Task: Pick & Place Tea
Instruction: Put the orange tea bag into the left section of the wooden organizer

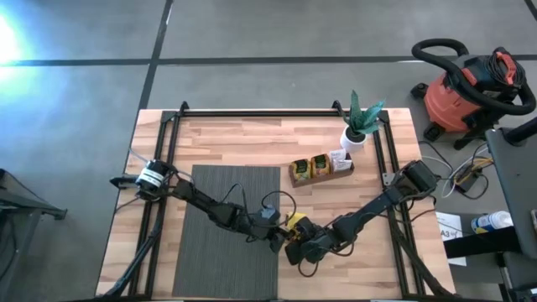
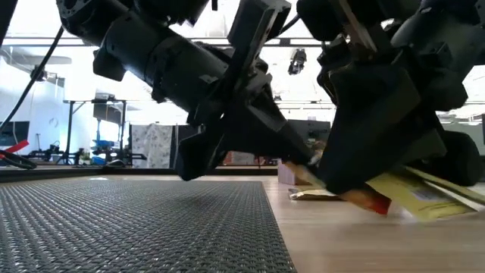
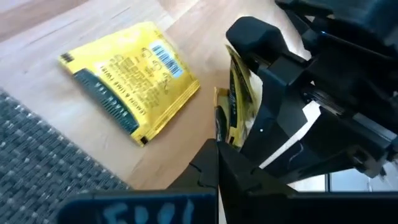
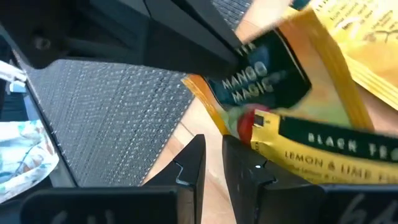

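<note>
Jaws of left gripper shut on a yellow sachet w/ right gripper also clamping it, prob. to separate stuck sachets.

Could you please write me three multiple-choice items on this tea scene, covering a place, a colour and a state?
1. Where do the left gripper and right gripper meet?
A. Over the wooden tray
B. Just off the right edge of the grey mat
C. Above the potted plant

2. What colour is the loose sachet lying flat on the table?
A. Yellow
B. White
C. Blue

3. How do the left gripper's fingers stand?
A. Wide open
B. Out of every view
C. Shut on the edge of an upright yellow sachet

Answers:
1 B: the high view shows both grippers together beside the mat, well away from the tray and the plant.
2 A: the left wrist view shows it yellow with a dark band.
3 C: the left wrist view shows the fingers together with the sachet's edge between them.
</note>
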### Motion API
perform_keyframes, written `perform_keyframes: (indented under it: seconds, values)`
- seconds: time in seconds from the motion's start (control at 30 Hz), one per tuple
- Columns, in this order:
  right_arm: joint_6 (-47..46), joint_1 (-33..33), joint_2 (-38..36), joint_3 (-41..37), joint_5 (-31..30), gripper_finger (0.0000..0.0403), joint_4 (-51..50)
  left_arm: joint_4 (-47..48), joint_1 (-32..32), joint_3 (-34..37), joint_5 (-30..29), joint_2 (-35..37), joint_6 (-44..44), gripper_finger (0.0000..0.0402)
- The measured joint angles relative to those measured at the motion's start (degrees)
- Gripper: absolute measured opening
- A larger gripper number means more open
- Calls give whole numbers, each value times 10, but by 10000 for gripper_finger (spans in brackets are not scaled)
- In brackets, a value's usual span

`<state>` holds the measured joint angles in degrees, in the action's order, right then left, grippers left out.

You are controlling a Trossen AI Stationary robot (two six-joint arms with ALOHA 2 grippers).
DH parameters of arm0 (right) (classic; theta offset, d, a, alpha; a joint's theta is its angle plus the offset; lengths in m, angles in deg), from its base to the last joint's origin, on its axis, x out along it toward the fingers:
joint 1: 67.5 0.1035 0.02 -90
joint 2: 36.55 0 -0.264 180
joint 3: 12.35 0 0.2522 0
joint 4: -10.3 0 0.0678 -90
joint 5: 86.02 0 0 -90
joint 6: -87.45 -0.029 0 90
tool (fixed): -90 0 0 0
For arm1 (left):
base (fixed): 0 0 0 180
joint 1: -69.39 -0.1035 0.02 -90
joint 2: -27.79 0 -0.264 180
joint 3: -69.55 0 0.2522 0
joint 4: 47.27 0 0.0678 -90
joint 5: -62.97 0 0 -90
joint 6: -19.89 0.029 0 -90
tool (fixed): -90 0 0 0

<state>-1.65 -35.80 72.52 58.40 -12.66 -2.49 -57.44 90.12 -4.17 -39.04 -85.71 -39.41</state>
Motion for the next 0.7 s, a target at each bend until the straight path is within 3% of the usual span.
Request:
perform_keyframes:
  seconds: [0.23,0.37,0.53,0.7]
  values:
    - [44,9,-35,6,-9,54,-1,35,-1,-37,10,0,47,0]
    - [49,21,-68,10,-12,54,-51,73,-3,-66,20,3,79,0]
    - [37,46,-122,10,-27,54,-145,174,-8,-113,19,5,120,0]
    - [-31,79,-170,10,-80,54,-285,226,-9,-157,18,20,165,0]
